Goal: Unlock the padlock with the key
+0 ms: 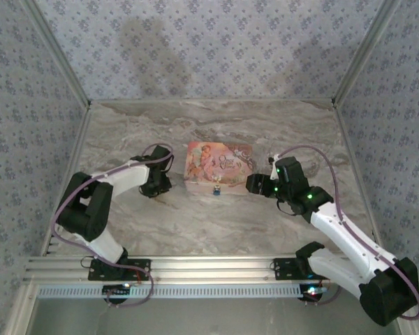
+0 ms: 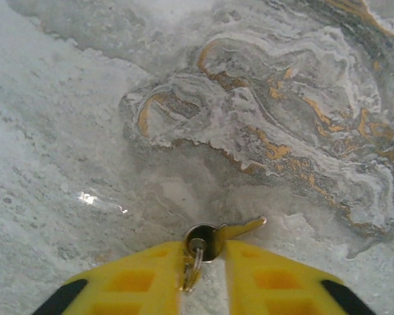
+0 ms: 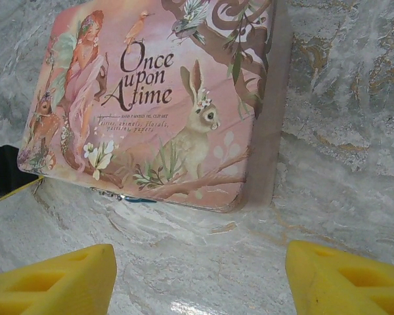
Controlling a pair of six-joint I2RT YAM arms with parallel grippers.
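The key (image 2: pixel 240 228), a small pale metal piece with a round head and a wire ring, sits between my left gripper's yellow fingers (image 2: pixel 144 275), its blade pointing right over the marble. My left gripper (image 1: pixel 158 190) is closing on it, low over the table left of the pink box. The tiny blue padlock (image 1: pixel 215 190) hangs at the box's front edge; in the right wrist view it is a thin blue sliver (image 3: pixel 134 199). My right gripper (image 3: pixel 200 252) is open, fingers wide apart, just right of the box with nothing between them.
The pink illustrated tin box (image 1: pixel 218 167) lies flat mid-table between both grippers, lid up. Patterned walls and metal frame rails enclose the marble table (image 1: pixel 216 230). In the right wrist view, my left arm's dark body (image 3: pixel 0 170) shows beyond the box.
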